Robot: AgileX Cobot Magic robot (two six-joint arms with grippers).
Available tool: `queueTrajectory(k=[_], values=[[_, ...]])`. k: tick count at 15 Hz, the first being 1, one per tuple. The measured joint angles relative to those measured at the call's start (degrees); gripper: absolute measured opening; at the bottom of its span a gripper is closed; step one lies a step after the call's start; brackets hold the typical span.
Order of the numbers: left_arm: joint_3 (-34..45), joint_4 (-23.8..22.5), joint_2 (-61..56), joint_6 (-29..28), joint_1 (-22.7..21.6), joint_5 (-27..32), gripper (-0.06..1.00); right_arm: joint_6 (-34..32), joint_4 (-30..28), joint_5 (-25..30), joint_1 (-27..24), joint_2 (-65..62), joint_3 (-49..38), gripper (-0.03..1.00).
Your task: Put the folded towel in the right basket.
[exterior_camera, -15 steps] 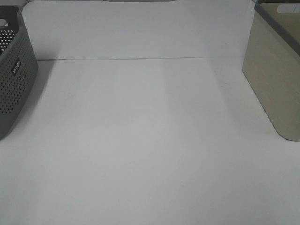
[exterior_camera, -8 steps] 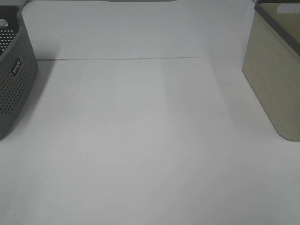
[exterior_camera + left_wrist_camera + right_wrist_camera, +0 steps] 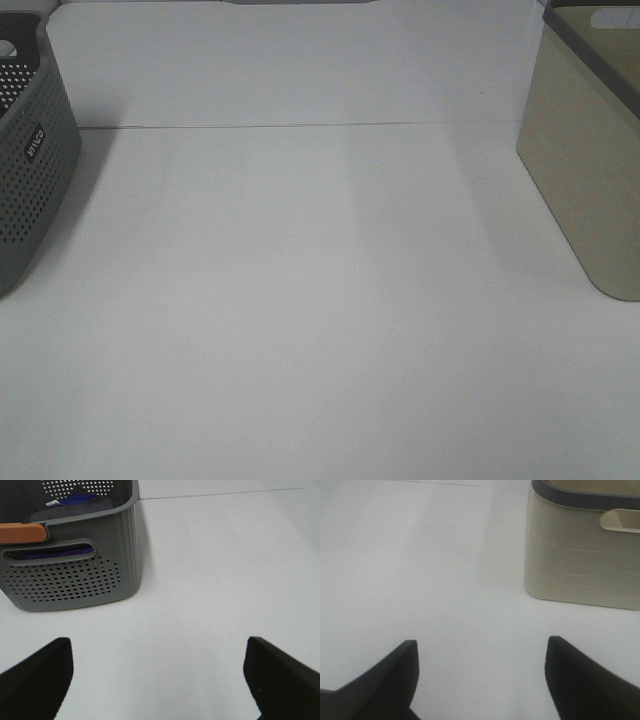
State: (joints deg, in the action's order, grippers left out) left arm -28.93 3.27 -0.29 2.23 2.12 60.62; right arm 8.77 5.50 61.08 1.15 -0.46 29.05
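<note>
Both grippers, left (image 3: 159, 675) and right (image 3: 481, 677), spread empty; unseen towel risks mis-search beside beige solid-walled plastic bin (image 3: 590, 170).

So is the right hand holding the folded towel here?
No. In the right wrist view the right hand is open with only bare table between its fingers.

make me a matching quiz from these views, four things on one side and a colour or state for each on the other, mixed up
Things:
1. right basket
2. left basket
3. left gripper
4. handle grip on the left basket

Colour or state:
A. orange
B. beige solid walls with a dark grey rim
C. open, nothing between the fingers
D. dark grey, perforated walls, small white logo

Pairs: 1-B, 2-D, 3-C, 4-A
</note>
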Motion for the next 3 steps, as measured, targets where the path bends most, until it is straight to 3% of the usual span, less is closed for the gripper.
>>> queueTrajectory(k=[3], values=[[0.0,0.0,0.0,0.0,0.0,0.0,0.88,0.0,0.0,0.0,0.0,0.0,0.0,0.68]])
